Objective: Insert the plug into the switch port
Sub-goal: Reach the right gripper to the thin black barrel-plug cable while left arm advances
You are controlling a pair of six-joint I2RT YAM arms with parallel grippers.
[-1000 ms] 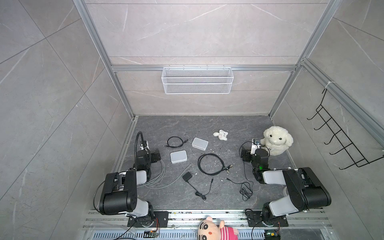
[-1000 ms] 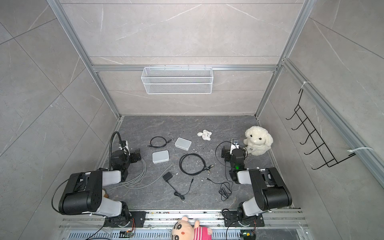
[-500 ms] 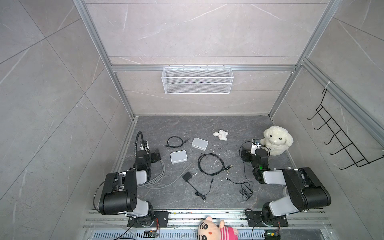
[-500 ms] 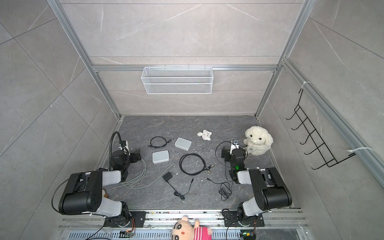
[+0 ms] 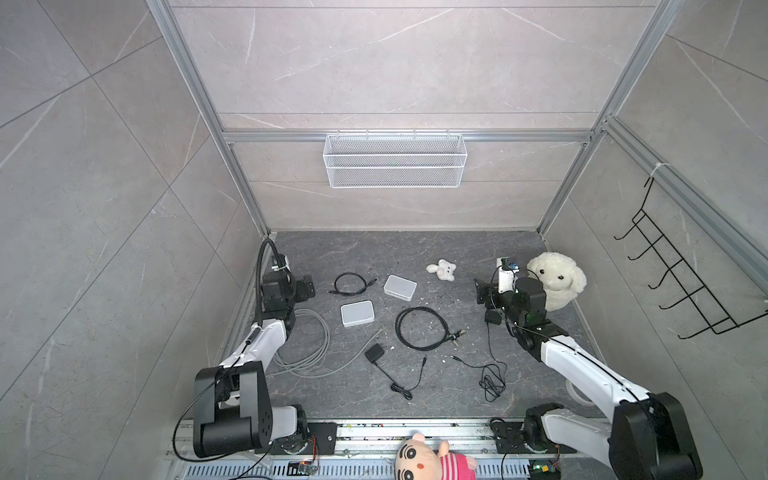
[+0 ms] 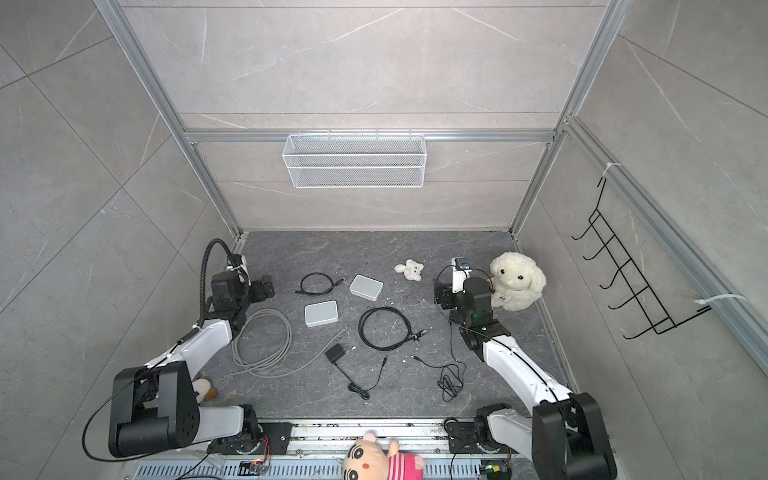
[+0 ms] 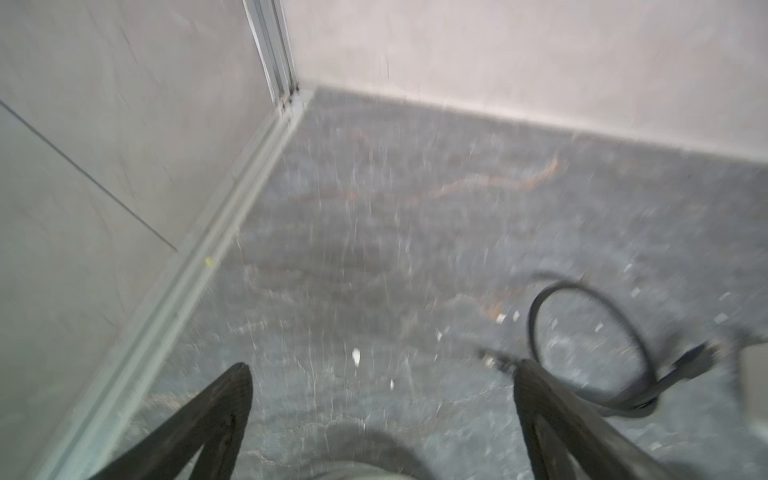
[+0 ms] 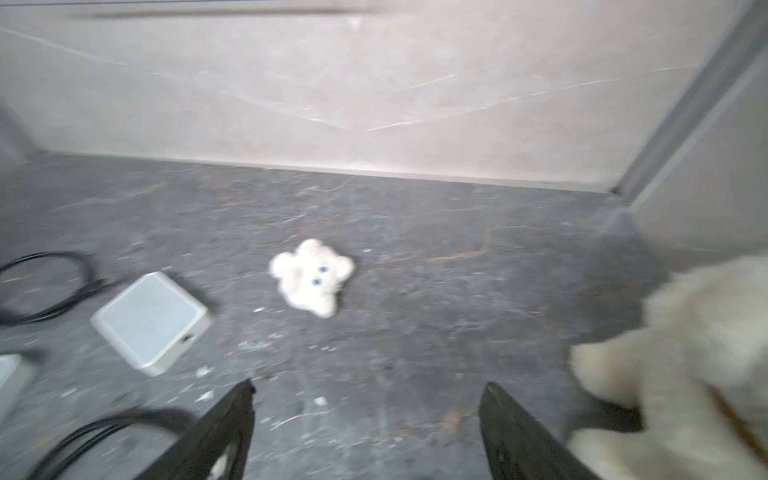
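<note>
Two white switch boxes lie mid-floor, one nearer point(image 5: 357, 312) point(image 6: 321, 312) and one farther back point(image 5: 400, 286) point(image 8: 149, 320). A grey cable point(image 5: 316, 345) ends in a plug point(image 5: 380, 332) just right of the nearer switch. A black coiled cable point(image 5: 419, 328) has its plug ends point(image 5: 457, 334) to the right. My left gripper point(image 5: 305, 286) point(image 7: 382, 368) hangs open over bare floor left of the switches. My right gripper point(image 5: 482, 291) point(image 8: 369, 385) is open too, right of them. Neither holds anything.
A black adapter point(image 5: 375, 354) with a thin lead, a small black cable loop point(image 5: 351, 284) and a tangled thin wire point(image 5: 492, 380) lie on the floor. A small white plush point(image 5: 442, 270) and a big white plush point(image 5: 555, 280) sit at the back right. Walls enclose three sides.
In the last half second both arms have lifted and moved toward the back wall. Both wrist views are motion-blurred. No cable or switch has moved.
</note>
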